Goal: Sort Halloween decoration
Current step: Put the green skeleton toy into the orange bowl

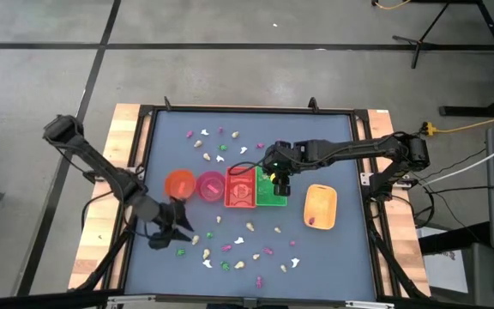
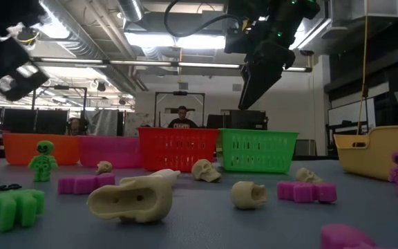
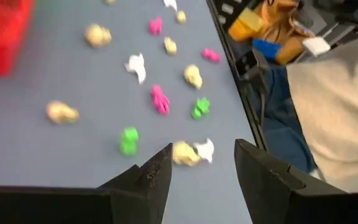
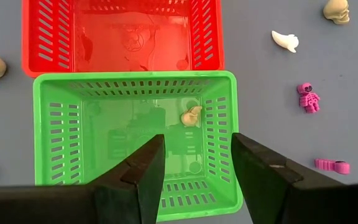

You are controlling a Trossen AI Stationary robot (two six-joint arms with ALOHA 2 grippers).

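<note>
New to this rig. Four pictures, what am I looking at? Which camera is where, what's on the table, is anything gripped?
Two dark robot arms work at a blue-grey table. One camera looks straight down, one sits at table height, and one rides on each wrist.

In the middle stands a row of containers: an orange round bowl, a pink round bowl, a red slotted plastic basket and a green slotted plastic basket. A yellow tray lies apart.

Tiny plastic Halloween trinkets, such as skulls, bones and skeletons in pink, green, white and cream, are scattered around. One cream piece lies in the green basket.

The right gripper hovers open above the green basket. The left gripper is open over trinkets near the table's front edge. Neither holds anything.
</note>
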